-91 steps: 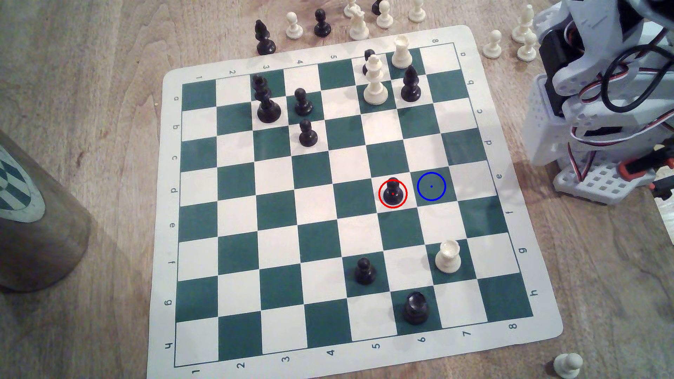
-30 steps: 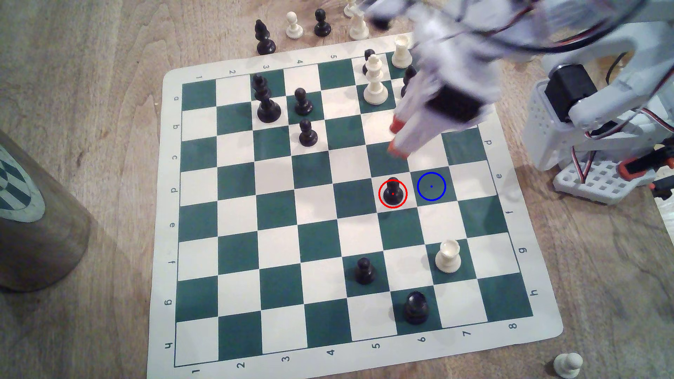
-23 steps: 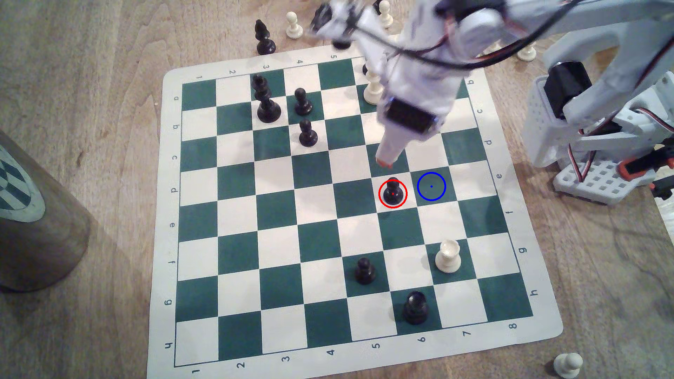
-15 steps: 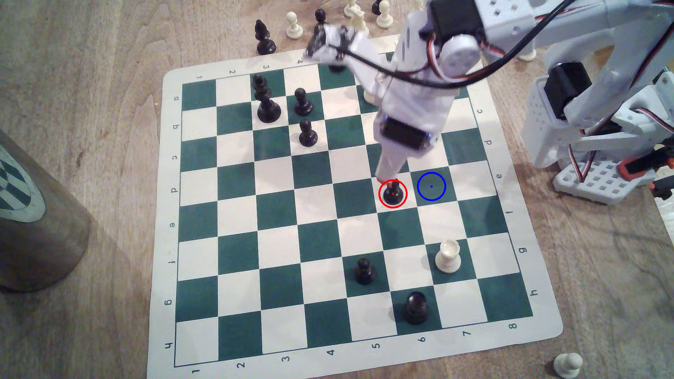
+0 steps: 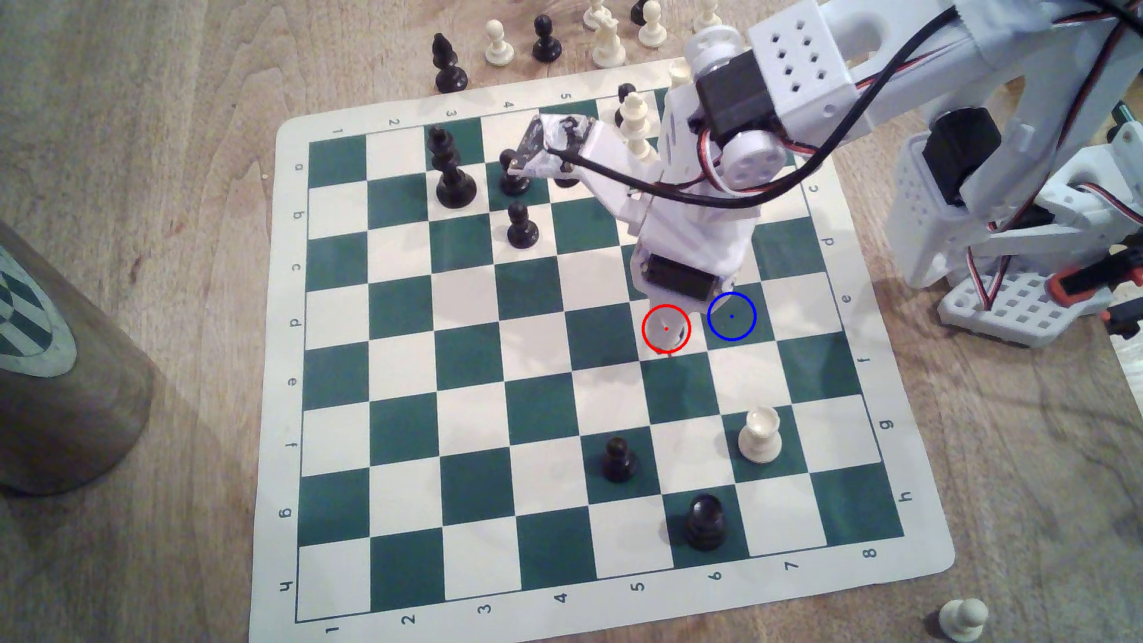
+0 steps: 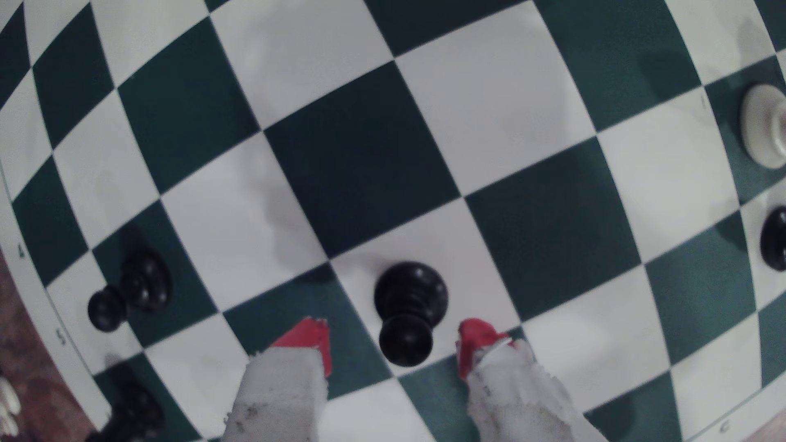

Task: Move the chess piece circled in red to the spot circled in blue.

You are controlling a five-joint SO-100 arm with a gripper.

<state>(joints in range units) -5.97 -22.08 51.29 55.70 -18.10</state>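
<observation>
The white arm's gripper (image 6: 397,344), with two pale fingers tipped in red, stands spread apart over the green-and-white vinyl chessboard (image 5: 396,426), one red fingertip (image 6: 310,340) on each side of the small glossy black pawn (image 6: 408,310) and neither touching it. The pawn stands upright on its white square, its round head lying between the tips in the wrist view. In the exterior view the gripper (image 5: 669,337) covers that red-ringed white square, so the pawn itself is hidden there. The blue-ringed dark green square (image 5: 732,316) with its blue centre dot lies just beside the red-ringed square, toward the exterior view's right, and bears no piece. Farther from the red ring, toward the near edge of the board, stand a cream rook (image 5: 759,436), another black pawn (image 5: 617,460) and a squat black rook (image 5: 705,524), each on a dark green square.
</observation>
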